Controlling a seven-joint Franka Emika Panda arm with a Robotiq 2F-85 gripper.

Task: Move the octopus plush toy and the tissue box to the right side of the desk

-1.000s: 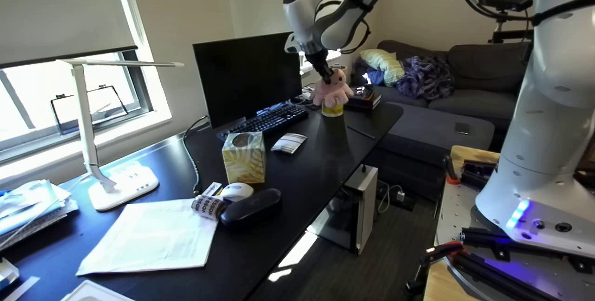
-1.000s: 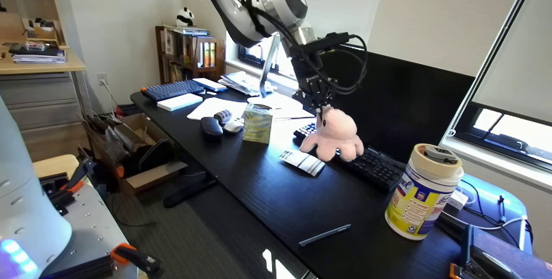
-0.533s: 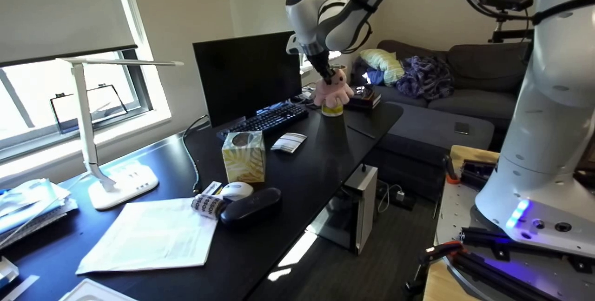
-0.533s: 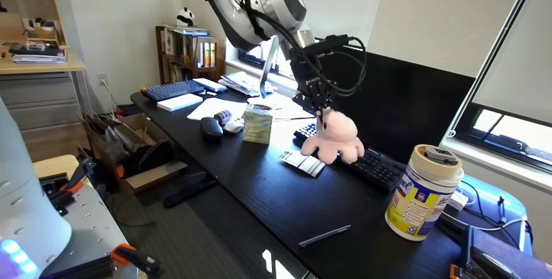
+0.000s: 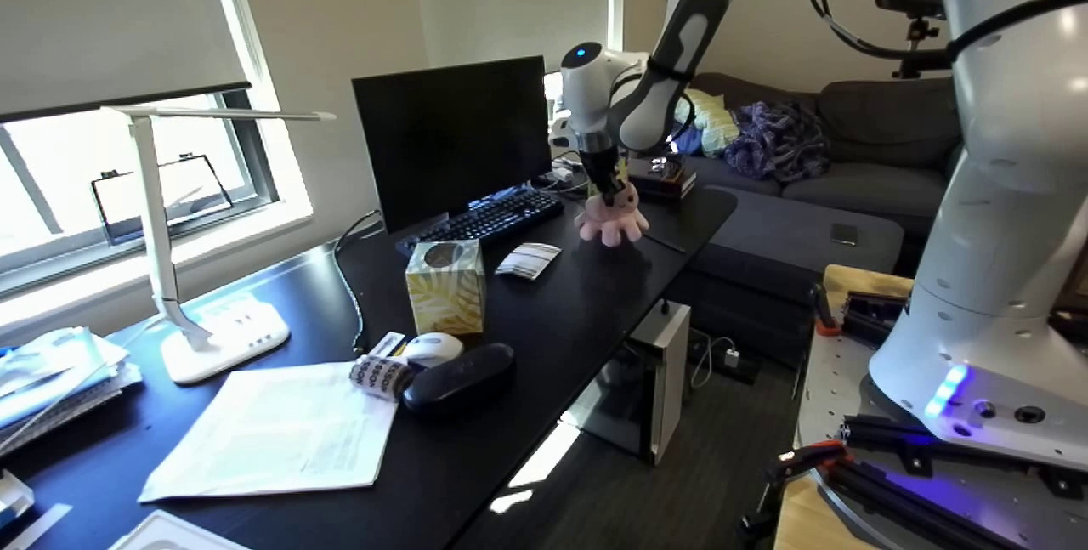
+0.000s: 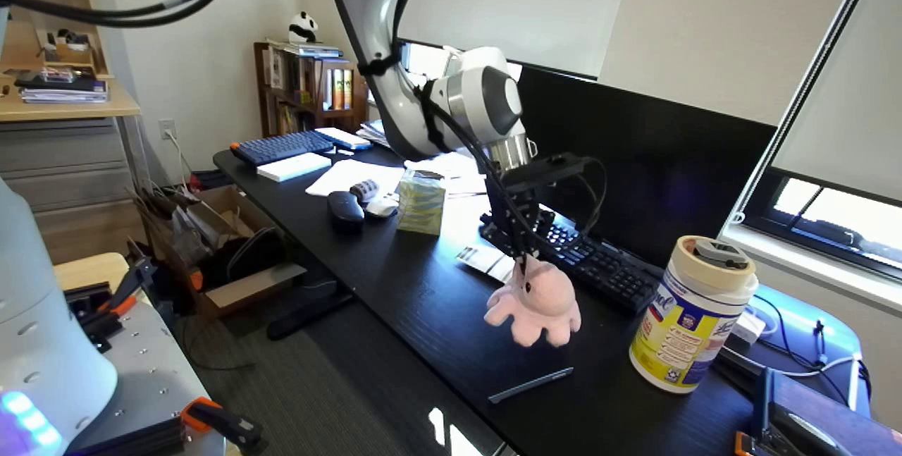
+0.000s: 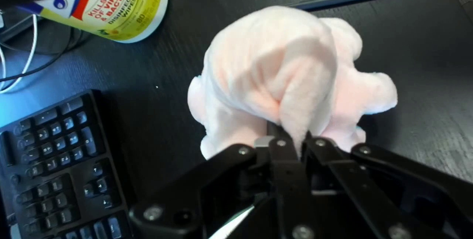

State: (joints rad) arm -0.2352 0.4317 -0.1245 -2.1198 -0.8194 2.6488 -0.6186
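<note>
Your gripper (image 7: 301,143) had its jaws almost closed, and a fold of the octopus plush toy (image 6: 539,304) was pinched between them. You had the toy toward the short edge of the desk (image 5: 544,337) near the sofa (image 5: 884,138), between the black keyboard (image 5: 497,221) and the long edge facing the robot base (image 5: 960,320), but I could not tell whether its legs touched the surface. The tissue box (image 5: 448,291) stood upright farther from that short edge, just beside the white mouse (image 5: 433,349).
</note>
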